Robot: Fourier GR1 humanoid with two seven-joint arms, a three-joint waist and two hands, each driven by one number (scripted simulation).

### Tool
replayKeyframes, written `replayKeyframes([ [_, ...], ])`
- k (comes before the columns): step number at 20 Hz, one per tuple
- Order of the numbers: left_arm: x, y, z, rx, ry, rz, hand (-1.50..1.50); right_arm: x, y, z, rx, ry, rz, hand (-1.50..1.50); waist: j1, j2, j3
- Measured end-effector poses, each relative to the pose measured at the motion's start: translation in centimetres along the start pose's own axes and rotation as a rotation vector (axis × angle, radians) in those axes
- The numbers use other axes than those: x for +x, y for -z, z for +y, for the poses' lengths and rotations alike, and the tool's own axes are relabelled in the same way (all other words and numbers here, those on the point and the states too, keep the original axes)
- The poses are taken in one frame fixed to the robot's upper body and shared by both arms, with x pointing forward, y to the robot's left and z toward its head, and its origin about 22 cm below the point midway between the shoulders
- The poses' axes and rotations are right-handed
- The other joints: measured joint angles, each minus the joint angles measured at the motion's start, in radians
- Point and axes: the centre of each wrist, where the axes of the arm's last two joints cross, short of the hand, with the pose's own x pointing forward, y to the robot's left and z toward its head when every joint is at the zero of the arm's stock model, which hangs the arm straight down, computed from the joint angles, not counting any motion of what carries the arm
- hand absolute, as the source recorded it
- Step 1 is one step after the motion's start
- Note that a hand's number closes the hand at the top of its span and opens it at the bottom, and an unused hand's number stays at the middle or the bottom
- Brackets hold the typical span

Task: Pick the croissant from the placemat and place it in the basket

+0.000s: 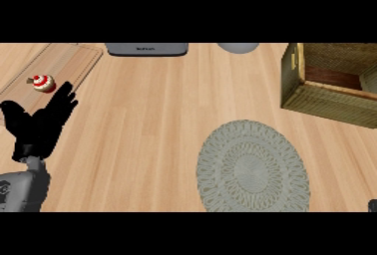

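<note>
- From the head cam I saw the left hand (38, 124) near the counter's left edge, open, fingers straight and pointing up, thumb out to the side. It held nothing and touched nothing I could see.
- Its grey forearm (21, 191) came in at the counter's near-left corner.
- Right hand (372, 205): only a dark sliver showed at the counter's near-right corner. I couldn't tell if it was open or closed.
- Croissant: I couldn't tell where it was, since no part of it showed in the view.
- The mat (253, 167), round, grey, w/ a lace-like pattern, lay flat towards the near edge, right of centre. Its near rim ran out of view.
- The basket (324, 99), a woven box, sat at the far-right corner, cut off by the right edge and well apart from the left hand. It stood beyond the mat w/ a strip of bare wood between them. The inside looked dark brown, and I couldn't make out any contents.
- A wooden tray (70, 62) lay at the far-left corner, set at an angle.
- A cupcake (42, 83), red & white, stood upright on the tray, just beyond the left hand's fingertips and apart from them.
- A grey box (146, 49) sat at the far edge, approx. centre, mostly cut off.
- A grey round thing (238, 47) sat beside it to the right, also cut off.
</note>
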Motion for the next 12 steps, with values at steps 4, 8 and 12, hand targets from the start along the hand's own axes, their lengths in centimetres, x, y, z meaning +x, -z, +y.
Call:
replayKeyframes([
  [4, -0.7, 0.3, -0.2, 0.001, 0.002, 0.002, 0.0, -3.1, 1.4, 0.0, -0.002, -0.003, 0.014, 1.5, -0.001, 0.0, 0.0],
  [8, -1.1, 0.2, -0.5, 0.001, -0.001, 0.001, 0.0, -6.5, 2.2, 0.6, -0.001, 0.022, 0.022, 1.5, 0.0, 0.001, 0.0],
  [12, -0.9, 0.4, -0.2, 0.0, 0.001, 0.002, 0.0, -8.8, 3.3, 1.6, -0.044, 0.026, 0.055, -1.5, 0.003, 0.003, 0.0],
])
